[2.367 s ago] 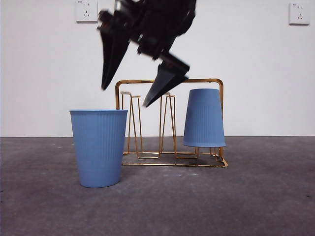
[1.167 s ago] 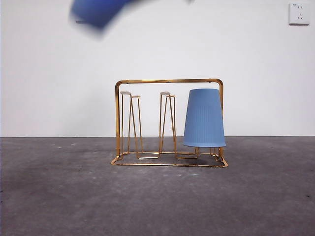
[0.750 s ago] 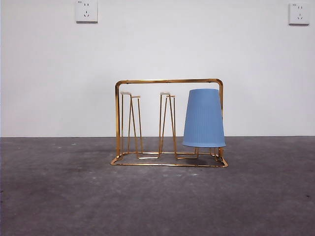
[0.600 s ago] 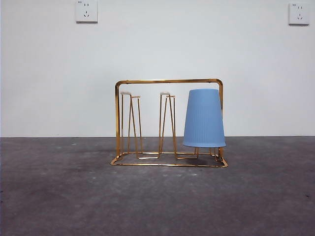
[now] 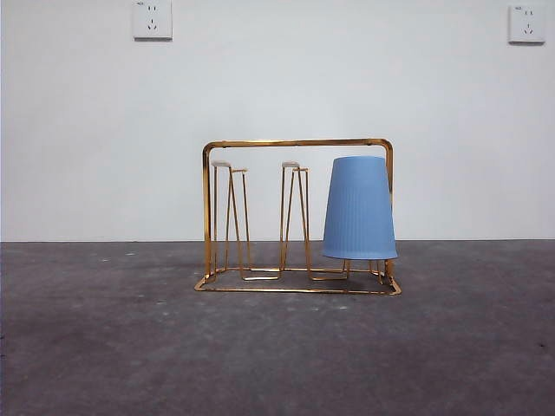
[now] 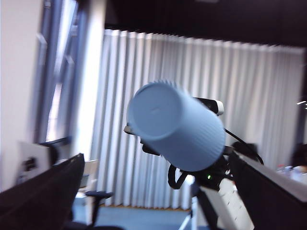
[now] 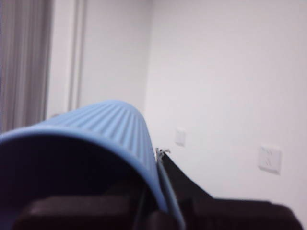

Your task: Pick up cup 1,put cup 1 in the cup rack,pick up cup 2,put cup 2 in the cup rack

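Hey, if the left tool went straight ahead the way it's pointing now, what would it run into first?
Most likely the lifted blue cup, gripped by the right tool. It hangs nearly dead ahead of the open left tool, though depth is hard to judge. Beyond it are only curtains.

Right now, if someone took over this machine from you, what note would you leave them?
Left gripper: open, empty, waiting.
Right gripper: shut on the second cup at its rim, holding it in the air, out of the front view.
First cup: upside down on the cup rack, at its right end in the front view.
Done: one cup racked, the other picked up.
Left: lower the held cup onto a free prong, then release.
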Motion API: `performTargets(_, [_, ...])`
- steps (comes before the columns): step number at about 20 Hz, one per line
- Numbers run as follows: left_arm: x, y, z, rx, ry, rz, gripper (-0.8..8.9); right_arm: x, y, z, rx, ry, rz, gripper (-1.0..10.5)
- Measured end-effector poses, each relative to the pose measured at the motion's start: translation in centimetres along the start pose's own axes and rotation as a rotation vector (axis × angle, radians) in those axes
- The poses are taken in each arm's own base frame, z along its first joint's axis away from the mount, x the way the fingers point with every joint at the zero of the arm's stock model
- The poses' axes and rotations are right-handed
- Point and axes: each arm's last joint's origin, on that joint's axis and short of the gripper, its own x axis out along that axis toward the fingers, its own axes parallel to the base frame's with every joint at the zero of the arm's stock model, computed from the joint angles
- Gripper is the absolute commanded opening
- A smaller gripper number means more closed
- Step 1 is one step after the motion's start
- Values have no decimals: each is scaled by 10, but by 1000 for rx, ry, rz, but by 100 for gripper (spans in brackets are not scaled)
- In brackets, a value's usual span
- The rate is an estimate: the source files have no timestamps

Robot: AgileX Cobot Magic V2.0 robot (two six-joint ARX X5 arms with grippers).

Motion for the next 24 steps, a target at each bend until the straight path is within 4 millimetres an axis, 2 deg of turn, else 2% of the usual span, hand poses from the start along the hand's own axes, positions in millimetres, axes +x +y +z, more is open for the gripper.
performTargets(7, [28, 22, -13, -79, -91, -106, 503, -2, 2, 9, -36, -79, 35, -16])
performTargets(11, [40, 30, -19, -106, -158, -185, 503, 5, -1, 8, -50, -107, 36, -16])
performTargets(17, [50, 38, -26, -148, -217, -239, 503, 30, -9, -5, -44, -83, 37, -16])
performTargets(24, [52, 42, -29, -170, -242, -225, 502, 67, -20, -33, -17, 8, 45, -16])
